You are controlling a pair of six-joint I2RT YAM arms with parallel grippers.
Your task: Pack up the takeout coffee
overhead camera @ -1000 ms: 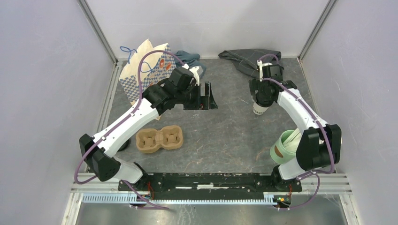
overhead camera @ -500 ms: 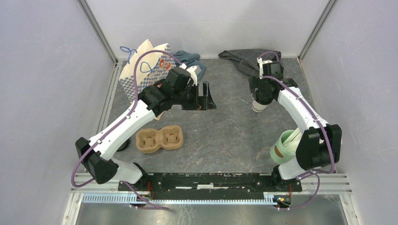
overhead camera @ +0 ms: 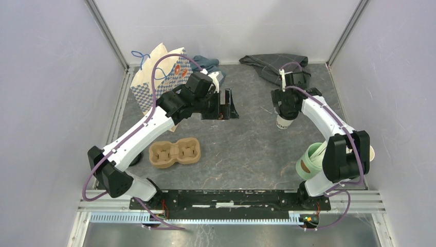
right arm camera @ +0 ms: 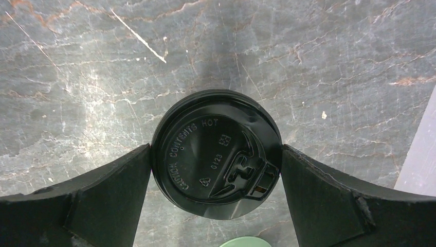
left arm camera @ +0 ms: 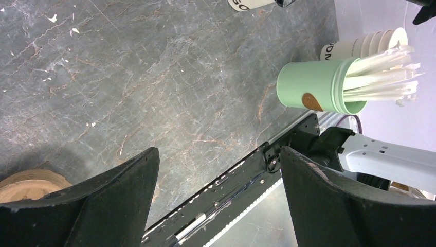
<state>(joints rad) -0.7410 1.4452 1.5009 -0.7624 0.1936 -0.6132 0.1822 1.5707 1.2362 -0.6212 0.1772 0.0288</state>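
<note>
The takeout coffee (overhead camera: 283,122) is a small white paper cup with a black lid (right arm camera: 216,154), at the right rear of the table. My right gripper (overhead camera: 286,105) sits over it. In the right wrist view my right gripper (right arm camera: 216,149) has both fingers pressed against the sides of the lid. The cup's base also shows at the top of the left wrist view (left arm camera: 249,4). My left gripper (overhead camera: 224,105) hovers above the table's middle rear, beside the paper bag (overhead camera: 154,77). It is open and empty in its wrist view (left arm camera: 218,154).
A brown pulp cup carrier (overhead camera: 175,153) lies front left. A mint-green cup with white sticks (overhead camera: 310,162) and stacked white cups (left arm camera: 360,43) stand by the right arm's base. Dark cloth (overhead camera: 272,64) and blue cloth (overhead camera: 208,64) lie at the back.
My right gripper and the coffee cup have shifted slightly downward. My left arm swayed a little and is back near where it was.
</note>
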